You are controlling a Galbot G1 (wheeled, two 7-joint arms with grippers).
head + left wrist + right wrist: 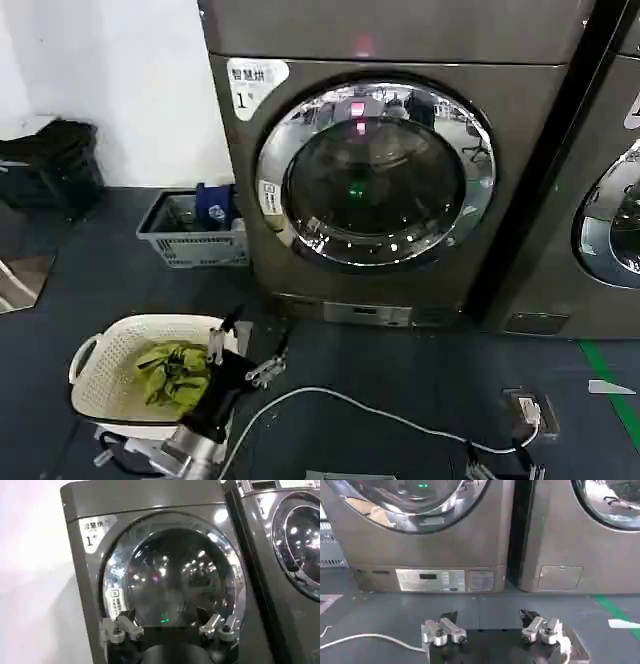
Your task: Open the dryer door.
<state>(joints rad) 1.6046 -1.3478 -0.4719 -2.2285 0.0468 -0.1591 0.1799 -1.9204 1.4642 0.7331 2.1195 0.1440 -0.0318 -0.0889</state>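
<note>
From my head camera, the dryer door (375, 172) sits shut in the front of the bronze-grey machine (520, 110), its chrome ring flush with the panel and a white label (252, 85) at the upper corner on my left. My left gripper (250, 345) hangs low over the dark floor (400, 390), fingers spread and empty, well short of the door. Beside it stands a white laundry basket (90, 385) with green cloth (172, 372) inside; a grey crate (190, 245) rests against the machine's left flank. A white cable (350, 405) runs across the floor toward a floor socket (528, 410), and my right gripper (500, 472) shows at the bottom edge. A second machine (600, 200) stands just to the right. From my left wrist, the door (175, 575) fills the space ahead, with my open fingers (120, 627) apart from it. From my right wrist, my right gripper (490, 630) is open, empty, near the floor before the machine's base panel (430, 580).
</note>
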